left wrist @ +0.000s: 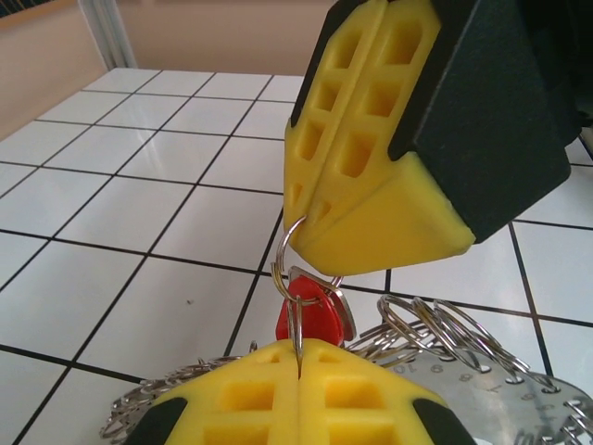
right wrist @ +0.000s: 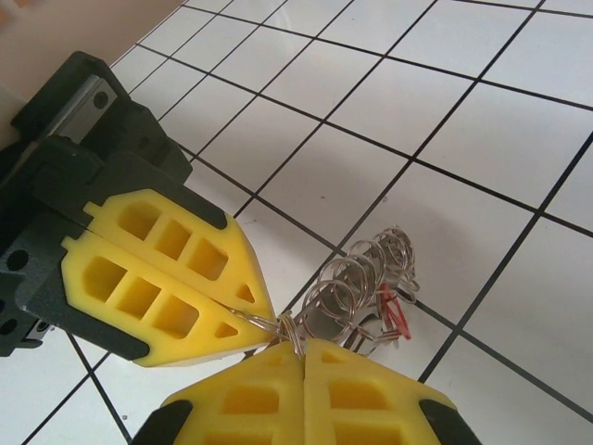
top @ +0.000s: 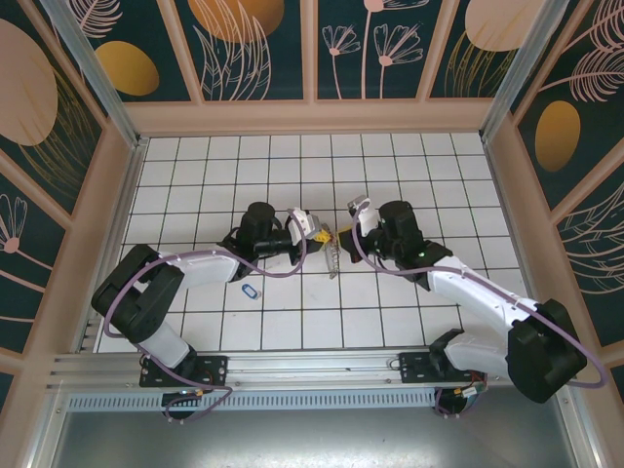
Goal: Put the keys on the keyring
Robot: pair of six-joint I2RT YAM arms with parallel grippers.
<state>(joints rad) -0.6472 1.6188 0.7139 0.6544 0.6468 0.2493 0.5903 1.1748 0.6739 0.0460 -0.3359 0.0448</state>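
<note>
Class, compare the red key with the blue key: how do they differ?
Colour: the red key has a red head, the blue key a blue oval one. Place: the red key hangs on a small wire ring pinched by the left gripper and right gripper; the blue key lies loose on the tiles. Both are small.

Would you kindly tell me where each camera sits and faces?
Top external: above, behind the robot, looking down on the white tiled table; left arm and right arm show.
Left wrist: on the left arm, facing the right gripper; own left gripper at bottom.
Right wrist: mirrored, facing the left gripper; own gripper at bottom.
Shared: both wrist views show the small steel split ring both grippers pinch.
</note>
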